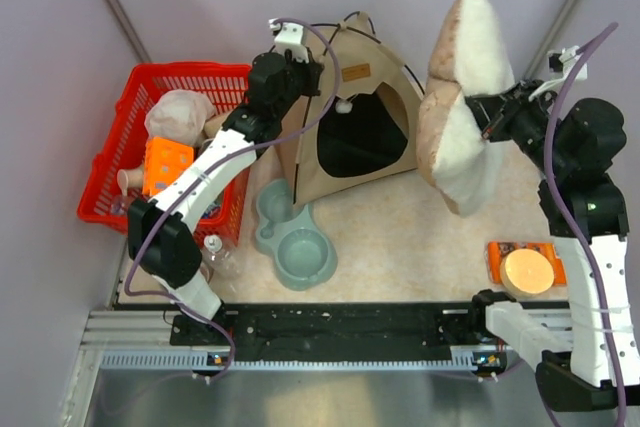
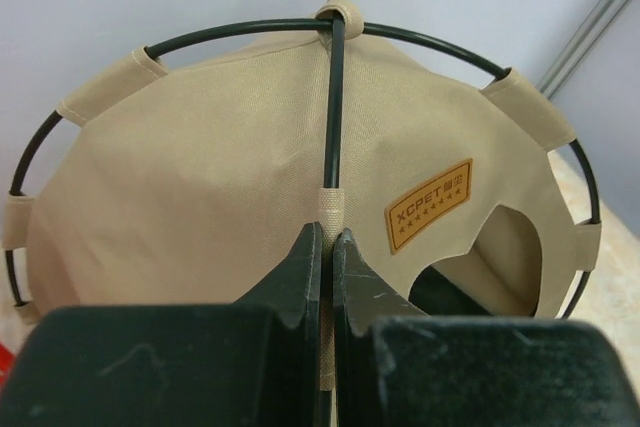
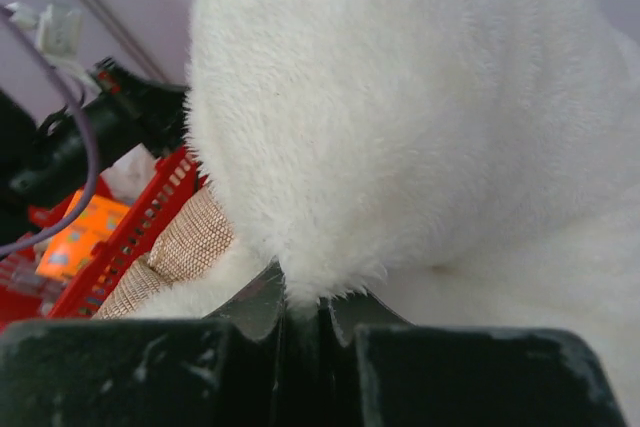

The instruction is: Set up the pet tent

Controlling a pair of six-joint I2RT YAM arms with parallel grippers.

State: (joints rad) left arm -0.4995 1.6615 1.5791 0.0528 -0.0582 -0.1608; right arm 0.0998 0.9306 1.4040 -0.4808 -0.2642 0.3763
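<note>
A: Tan tent (image 1: pixel 350 117) stands at the back of the table. And the grippers?
B: The left gripper (image 2: pixel 327 242) pinches its pole (image 2: pixel 334 107). The right gripper (image 3: pixel 303 297) clamps a white cushion (image 1: pixel 460 97), lifted just right of the tent. Red basket (image 1: pixel 190 77) left, bowl (image 1: pixel 292 237) in front.

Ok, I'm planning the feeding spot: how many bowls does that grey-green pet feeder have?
2. The far bowl sits beside the pet tent; the near bowl adjoins it on the robot's side. None seems hidden.
</note>
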